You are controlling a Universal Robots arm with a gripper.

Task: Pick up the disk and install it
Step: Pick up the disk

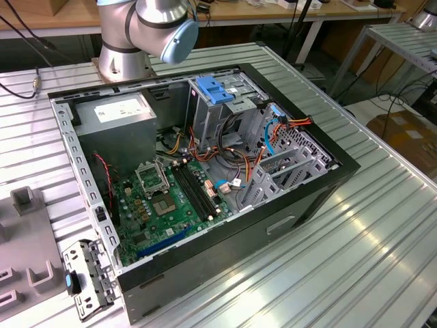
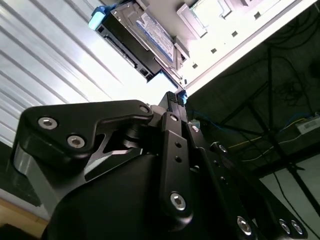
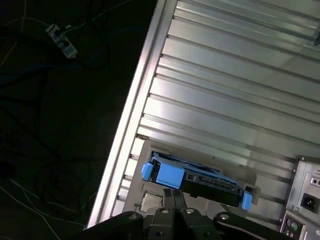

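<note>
So the disk (image 3: 200, 182) was sitting on a pale grey mounting plate (image 3: 144, 201) right at the edge of the ribbed metal table (image 3: 225, 100). It had blue rails on its ends, and its label side showed in the second wrist view. Past that edge the table just dropped off to a dark floor with loose cables (image 3: 60, 42), so there was zero room on that side. The other way there was only a narrow strip of bare ribbed tabletop between the disk and the rear panel of the PC case (image 3: 305, 200).

The gripper (image 3: 173, 196) was set narrow, fingers close together. I couldn't tell if the tips were actually touching the disk.

In the exterior view the case lay on its side with the lid off. The drive cage (image 1: 229, 119) with its blue latch (image 1: 214, 90) stood against the far wall, with a tangle of orange and blue wires (image 1: 273, 133) just beside it. The power supply (image 1: 116, 116) filled one corner and the motherboard (image 1: 164, 198) covered the floor of the case.

The arm (image 1: 147, 27) rose from the table just behind the case. A grey moulded fixture (image 1: 27, 239) and a small metal bracket (image 1: 85, 277) sat at the exterior view's left. Workbenches ran along the back of the room.
</note>
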